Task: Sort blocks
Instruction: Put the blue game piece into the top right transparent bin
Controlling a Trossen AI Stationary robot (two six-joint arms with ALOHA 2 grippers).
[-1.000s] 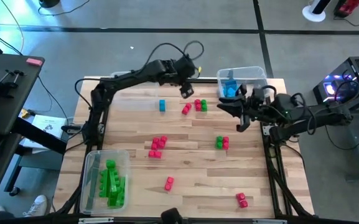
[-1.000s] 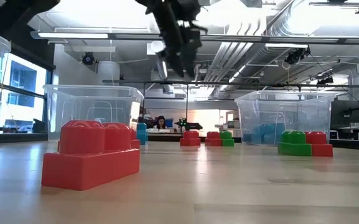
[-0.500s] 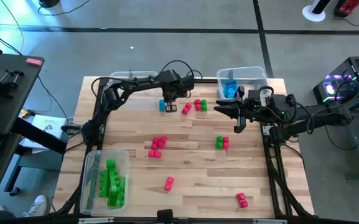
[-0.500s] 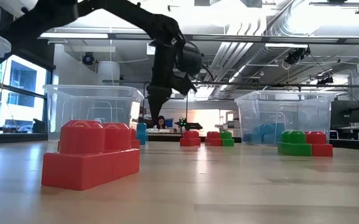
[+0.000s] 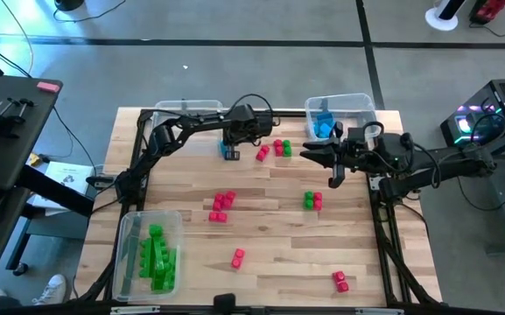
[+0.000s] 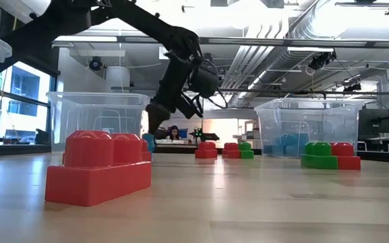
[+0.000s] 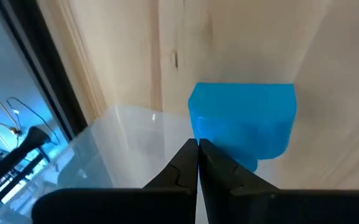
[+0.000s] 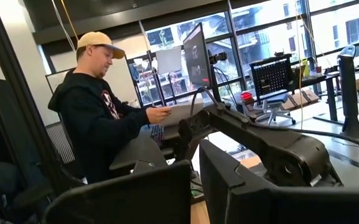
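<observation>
So far you have the green bin (image 5: 150, 254) at seven o'clock on the counter (image 5: 261, 236) well stocked with green blocks (image 5: 157, 255), and the blue bin (image 5: 340, 115) at one o'clock holds a few blue blocks (image 5: 324, 122). A third clear bin (image 5: 186, 110) at eleven o'clock shows nothing in it from above. That leaves most of the work, to judge by the spread: a red cluster (image 5: 221, 206) near the middle, a single red block (image 5: 237, 257) toward six o'clock, a red pair (image 5: 340, 281) at five o'clock, a green-and-red pair (image 5: 312, 201) at three o'clock, and a red and green group (image 5: 276, 149) toward twelve.

Your left hand (image 5: 231, 150) is down at the lone blue block (image 5: 231, 153) around eleven o'clock. The high view hides the block almost wholly under the arm, and you cannot tell the grip there. The left wrist view gives what it lacks — the two fingertips (image 7: 188, 163) pressed together, with the blue block (image 7: 242, 118) lying just past them on the wood, not pinched. The low view adds that the left hand (image 6: 151, 133) is low, right at the block.

Your right hand (image 5: 320, 162) waits beside the blue bin at two o'clock — its fingers look spread in the high view. Its wrist camera sees only the room, a seated person (image 8: 101, 112) and your left arm.
</observation>
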